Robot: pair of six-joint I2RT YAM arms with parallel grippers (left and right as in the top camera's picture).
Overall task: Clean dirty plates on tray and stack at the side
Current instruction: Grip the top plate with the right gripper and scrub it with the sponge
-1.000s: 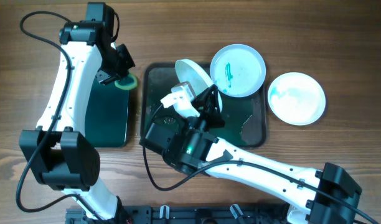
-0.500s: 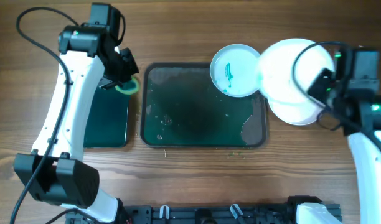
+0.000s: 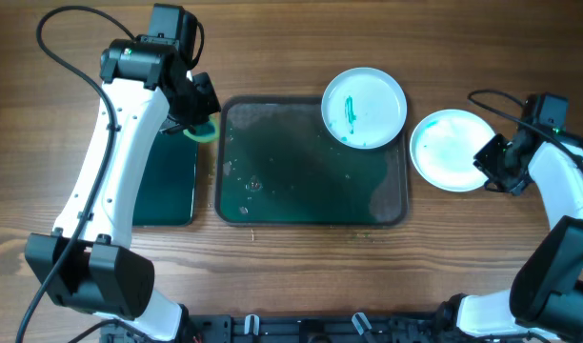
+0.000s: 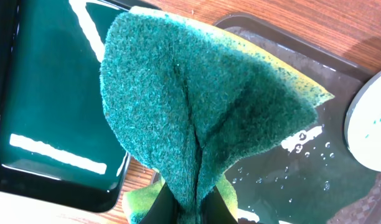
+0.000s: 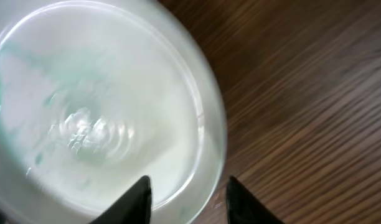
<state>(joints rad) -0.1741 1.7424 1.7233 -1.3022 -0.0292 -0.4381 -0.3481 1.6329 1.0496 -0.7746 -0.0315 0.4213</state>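
Observation:
The dark grey-green tray [image 3: 301, 181] lies mid-table, wet with droplets. One white plate [image 3: 364, 107] with teal streaks rests on its far right corner, overlapping the rim. A second white plate [image 3: 451, 150] with a faint teal tint lies on the table right of the tray; I cannot tell whether another plate lies under it. My right gripper [image 3: 492, 162] is open, its fingers [image 5: 187, 199] straddling that plate's [image 5: 97, 118] right rim. My left gripper [image 3: 198, 119] is shut on a green-and-yellow sponge [image 4: 203, 112], held above the tray's [image 4: 302, 155] far left corner.
A smaller glossy black tray [image 3: 163, 171] lies left of the big tray and also shows in the left wrist view [image 4: 47, 106]. The streaked plate's edge [image 4: 371, 124] shows at that view's right. Bare wooden table [image 5: 315, 93] lies right of the tinted plate.
My right arm has swung a plate from over the tray to the right side, set it down where the tinted plate lay and let go. My left gripper shifted slightly right with the sponge.

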